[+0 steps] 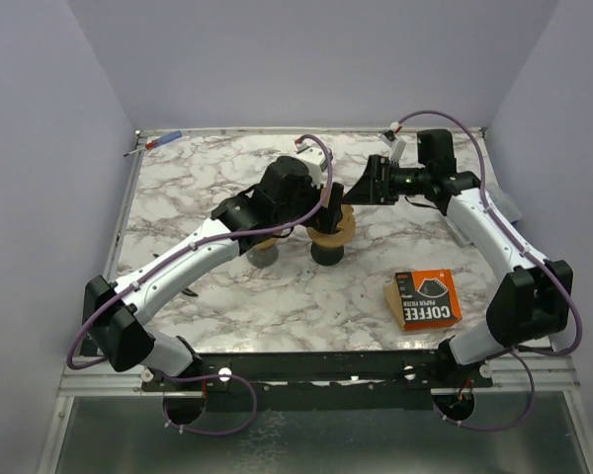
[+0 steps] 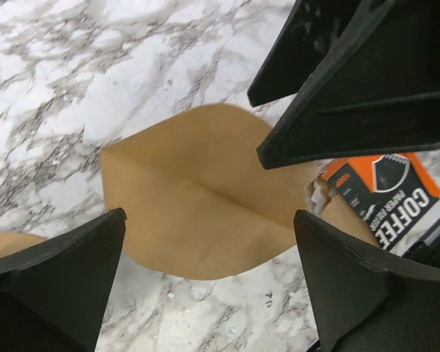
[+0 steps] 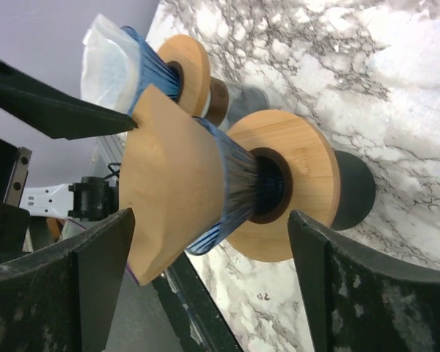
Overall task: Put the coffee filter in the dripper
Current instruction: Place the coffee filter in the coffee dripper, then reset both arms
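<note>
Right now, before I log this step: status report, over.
Left hand open, right hand open. Filter at mouth of dripper, mostly sticking out; seating unclear. Both hands crowd close over it.

The filter point(image 3: 169, 169) is tan paper, fan-shaped, with a crease running across its middle. It is opened out rather than pressed flat. Its narrow end sits inside the dripper point(image 3: 231, 187) and its wide end stands well clear of the rim. The dripper is a blue ribbed cone set through a round wooden collar on a dark base. It stands upright near the middle of the marble surface point(image 1: 277, 296).
</note>
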You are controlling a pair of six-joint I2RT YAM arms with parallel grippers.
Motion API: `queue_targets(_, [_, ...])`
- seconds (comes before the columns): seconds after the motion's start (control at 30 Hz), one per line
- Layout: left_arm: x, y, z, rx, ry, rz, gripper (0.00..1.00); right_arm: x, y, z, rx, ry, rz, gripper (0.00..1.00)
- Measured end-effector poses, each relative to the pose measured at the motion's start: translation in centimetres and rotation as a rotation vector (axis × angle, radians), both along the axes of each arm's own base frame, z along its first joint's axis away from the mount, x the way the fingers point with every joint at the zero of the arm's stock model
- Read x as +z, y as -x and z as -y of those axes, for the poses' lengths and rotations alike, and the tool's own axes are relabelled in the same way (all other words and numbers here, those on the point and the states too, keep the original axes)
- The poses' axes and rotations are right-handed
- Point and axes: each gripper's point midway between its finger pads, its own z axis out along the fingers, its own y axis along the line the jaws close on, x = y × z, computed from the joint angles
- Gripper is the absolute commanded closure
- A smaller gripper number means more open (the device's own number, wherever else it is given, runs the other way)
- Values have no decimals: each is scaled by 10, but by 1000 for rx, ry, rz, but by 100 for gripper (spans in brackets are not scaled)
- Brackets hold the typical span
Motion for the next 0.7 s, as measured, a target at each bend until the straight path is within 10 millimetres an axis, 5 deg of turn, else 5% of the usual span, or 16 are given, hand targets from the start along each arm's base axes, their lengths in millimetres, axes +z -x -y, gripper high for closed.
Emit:
queue_targets(0.2, [36,-8,6,-30,123,30,1,36,7,3,-11,-26,113,0])
queue_targets(0.4, [68,-31,-7,-17,222,69,1,50,6,6,-29,-35,158,0])
queue_targets(0.53, [79,-50,-27,21,255,88,1,51,0,11,-59,-27,166,0])
queue_targets(0.7, [88,-81,-76,135,267,117,1,50,-19,34,-166,1,170,0])
